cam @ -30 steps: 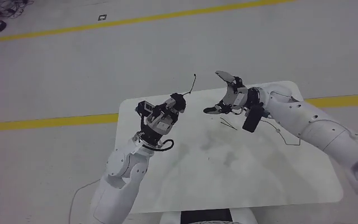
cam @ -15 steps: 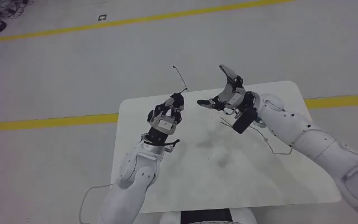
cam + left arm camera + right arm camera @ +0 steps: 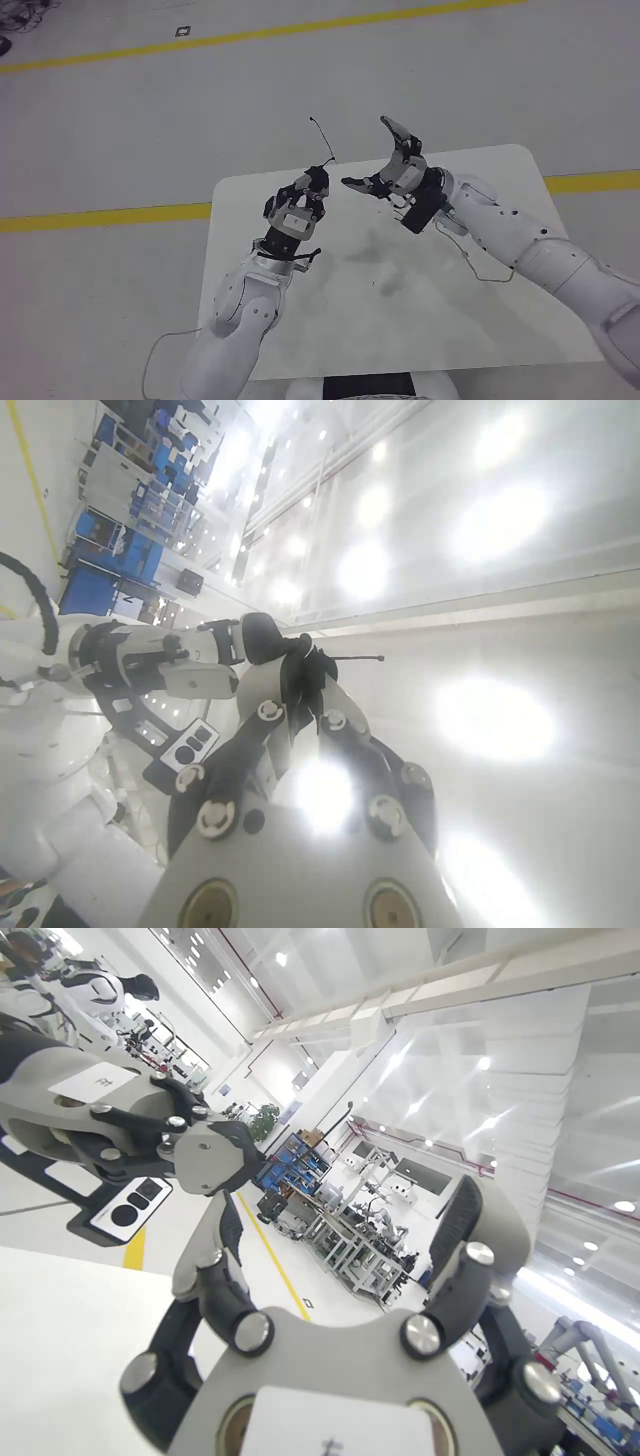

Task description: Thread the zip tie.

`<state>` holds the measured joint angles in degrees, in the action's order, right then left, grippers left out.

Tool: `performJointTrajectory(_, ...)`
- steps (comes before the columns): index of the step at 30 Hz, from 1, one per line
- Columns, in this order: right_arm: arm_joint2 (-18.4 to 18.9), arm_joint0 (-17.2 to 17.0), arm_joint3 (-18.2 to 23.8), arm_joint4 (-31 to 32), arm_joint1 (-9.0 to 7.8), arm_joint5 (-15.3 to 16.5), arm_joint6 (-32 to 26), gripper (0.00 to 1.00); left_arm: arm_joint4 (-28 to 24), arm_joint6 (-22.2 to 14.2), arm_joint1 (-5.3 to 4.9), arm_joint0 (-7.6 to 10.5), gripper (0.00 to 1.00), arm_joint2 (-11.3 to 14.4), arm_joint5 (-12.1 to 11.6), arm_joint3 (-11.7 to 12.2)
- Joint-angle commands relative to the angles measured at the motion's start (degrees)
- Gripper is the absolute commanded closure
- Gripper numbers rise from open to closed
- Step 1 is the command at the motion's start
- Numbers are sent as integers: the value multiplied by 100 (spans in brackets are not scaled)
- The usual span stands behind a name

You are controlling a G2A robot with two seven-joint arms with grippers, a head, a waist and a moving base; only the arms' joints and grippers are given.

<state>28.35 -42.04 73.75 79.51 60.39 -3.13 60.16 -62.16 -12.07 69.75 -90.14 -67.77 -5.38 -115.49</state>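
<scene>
My left gripper is raised over the table's back left part and shut on a thin black zip tie, whose free end sticks up and away past the table's far edge. In the left wrist view the gripper pinches the tie, and its tip juts out sideways. My right gripper stands open just to the right of the tie, one finger low and near the left gripper, the other high. In the right wrist view its fingers are spread wide, with the left gripper close beyond them.
The white table stretches toward me under both arms. A thin cable hangs from the right arm over the table. A yellow floor line runs behind the table.
The left gripper turned, swinging the tie's free end from leaning right to leaning left. The right gripper moved left and up, closer to the left gripper, staying open.
</scene>
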Motion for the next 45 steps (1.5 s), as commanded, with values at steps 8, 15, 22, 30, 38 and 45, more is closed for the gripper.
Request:
performJointTrajectory(8,58,-157,-137,30,294,104,22,57,0,0,0,0,100,0,0,0)
performJointTrajectory(15,164,-244,-273,178,462,137,105,74,0,0,0,0,100,0,0,0)
performJointTrajectory(22,294,-329,-352,294,593,266,145,87,0,0,0,0,100,0,0,0)
performJointTrajectory(30,451,-407,-410,420,717,411,178,87,0,0,0,0,100,0,0,0)
performJointTrajectory(38,604,-474,-466,544,827,520,182,87,0,0,0,0,100,0,0,0)
performJointTrajectory(45,725,-515,-518,653,915,641,172,89,0,0,0,0,100,0,0,0)
